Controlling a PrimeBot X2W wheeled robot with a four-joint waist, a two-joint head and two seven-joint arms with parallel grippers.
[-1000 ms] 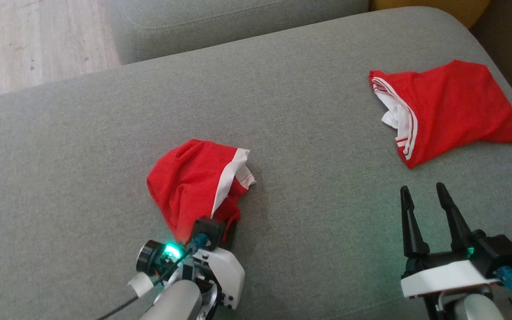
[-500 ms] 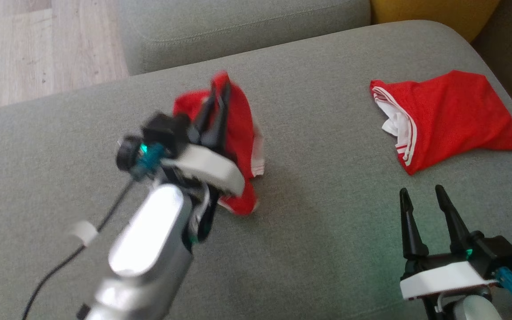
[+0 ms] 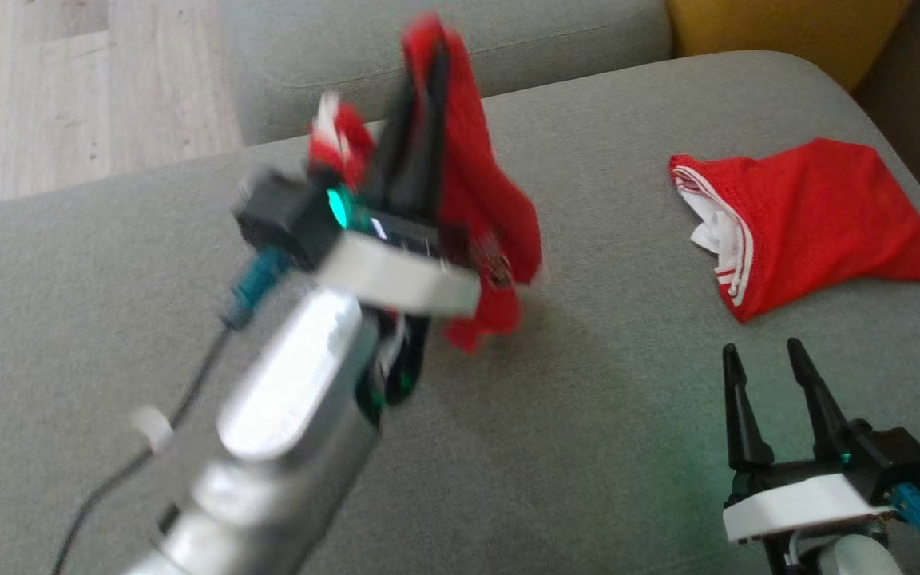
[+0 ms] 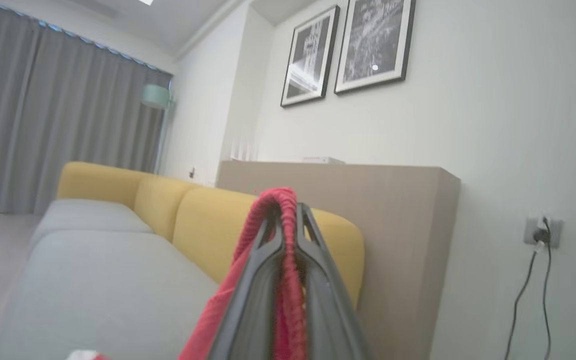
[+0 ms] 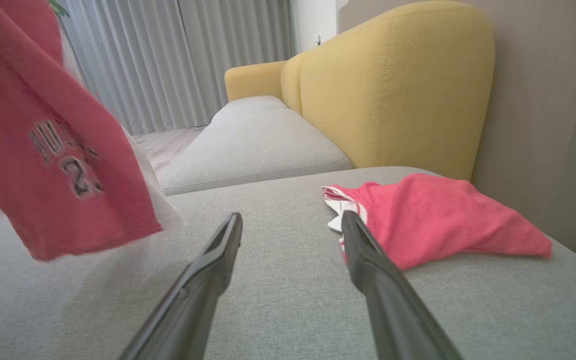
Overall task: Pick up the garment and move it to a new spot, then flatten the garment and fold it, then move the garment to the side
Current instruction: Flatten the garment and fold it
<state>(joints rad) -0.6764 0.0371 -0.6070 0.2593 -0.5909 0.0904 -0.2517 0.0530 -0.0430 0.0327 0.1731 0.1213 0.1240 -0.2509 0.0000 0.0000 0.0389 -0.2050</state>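
Left claw (image 3: 426, 60) clamped on red garment (image 3: 484, 200), lifted above sofa (image 3: 588, 399).

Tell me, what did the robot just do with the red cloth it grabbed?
The left pincer, shut on the red garment, lifted it off the grey cushion, up and away from the robot. The other red garment and the open right pincer stayed put.

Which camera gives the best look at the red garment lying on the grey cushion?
The head view: the lying garment shows whole from above, white striped edge included. The right wrist view catches it low and side-on, one finger of the right gripper overlapping its edge.
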